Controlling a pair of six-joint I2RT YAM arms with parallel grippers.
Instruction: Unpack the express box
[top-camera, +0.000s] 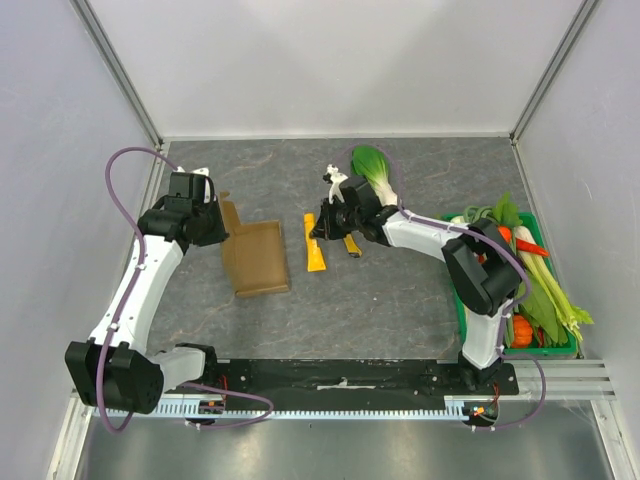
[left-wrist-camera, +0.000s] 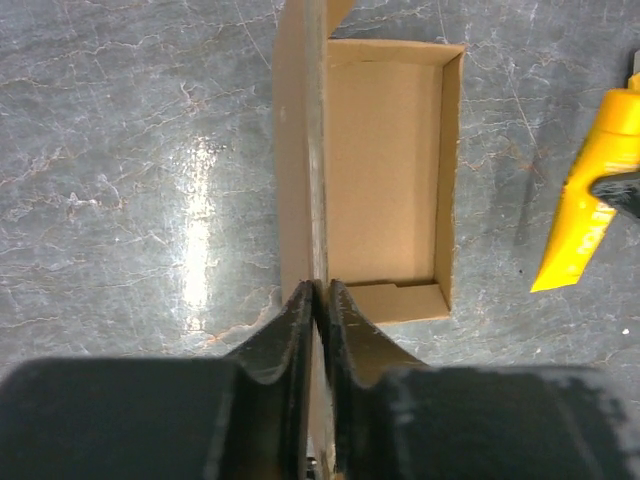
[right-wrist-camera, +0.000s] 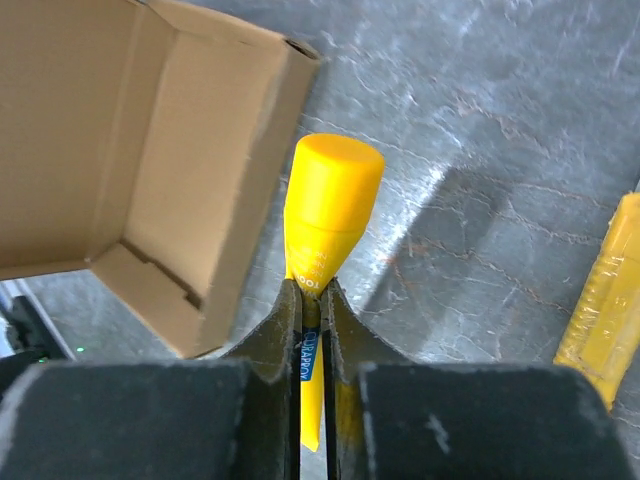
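The express box (top-camera: 256, 258) is a flat brown cardboard box lying open on the table, left of centre. My left gripper (top-camera: 214, 214) is shut on its raised lid flap (left-wrist-camera: 300, 150), pinching the flap's edge between the jaws (left-wrist-camera: 320, 290). The tray of the box (left-wrist-camera: 385, 170) shows bare cardboard inside. My right gripper (top-camera: 324, 234) is shut on a yellow tube (top-camera: 315, 250) just right of the box. In the right wrist view the tube (right-wrist-camera: 330, 200) sticks out from between the jaws (right-wrist-camera: 312, 292), next to the box wall (right-wrist-camera: 200, 200).
A yellow box cutter lies right of the held tube. A bok choy (top-camera: 372, 165) lies at the back centre. A green crate (top-camera: 462, 310) full of vegetables stands at the right edge. White walls enclose the table.
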